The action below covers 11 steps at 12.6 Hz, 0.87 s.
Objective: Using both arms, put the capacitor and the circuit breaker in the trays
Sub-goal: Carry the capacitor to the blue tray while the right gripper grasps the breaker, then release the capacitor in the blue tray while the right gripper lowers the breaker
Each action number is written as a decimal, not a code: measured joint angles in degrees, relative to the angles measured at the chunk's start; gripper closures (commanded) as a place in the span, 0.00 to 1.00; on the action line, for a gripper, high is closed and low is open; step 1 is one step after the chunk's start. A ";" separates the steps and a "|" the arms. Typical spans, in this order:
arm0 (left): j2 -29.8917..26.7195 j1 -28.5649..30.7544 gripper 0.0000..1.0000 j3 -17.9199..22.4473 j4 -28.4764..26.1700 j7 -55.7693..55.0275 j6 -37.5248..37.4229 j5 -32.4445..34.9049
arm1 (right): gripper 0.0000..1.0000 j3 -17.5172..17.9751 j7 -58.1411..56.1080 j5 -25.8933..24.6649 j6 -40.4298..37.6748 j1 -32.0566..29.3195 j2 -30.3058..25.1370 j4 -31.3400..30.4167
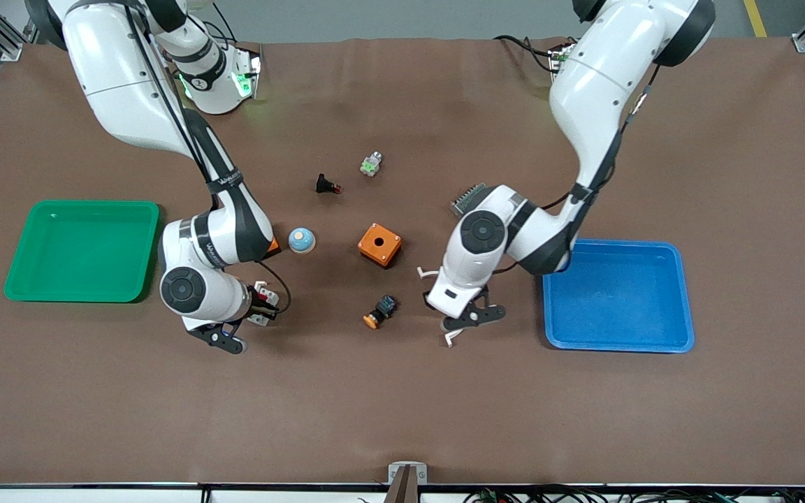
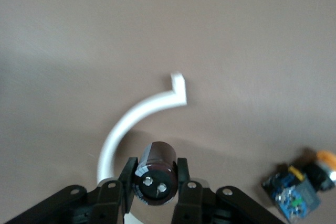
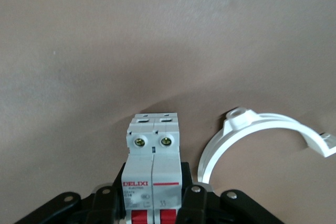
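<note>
My left gripper [image 2: 155, 178] is shut on the capacitor [image 2: 155, 174], a stubby black cylinder with two pale dots on the end that faces the camera. In the front view this gripper [image 1: 471, 318] is low over the mat between the orange-capped switch and the blue tray; the capacitor is hidden there. My right gripper [image 3: 153, 192] is shut on the circuit breaker [image 3: 153, 156], a white-grey block with red levers. In the front view the right gripper [image 1: 252, 307] holds the breaker [image 1: 265, 296] over the mat between the green tray and the switch.
A green tray [image 1: 81, 251] lies at the right arm's end and a blue tray [image 1: 619, 293] at the left arm's end. Between them lie an orange box [image 1: 379, 244], a blue dome [image 1: 301, 239], a black-blue switch [image 1: 380, 311], a red-tipped black part [image 1: 327, 185] and a white-green part [image 1: 371, 164].
</note>
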 measured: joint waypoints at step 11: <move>-13.69 32.17 0.94 0.01 -29.57 35.85 7.07 0.59 | 0.85 -1.19 -45.81 -4.97 -20.23 -25.41 -7.27 3.45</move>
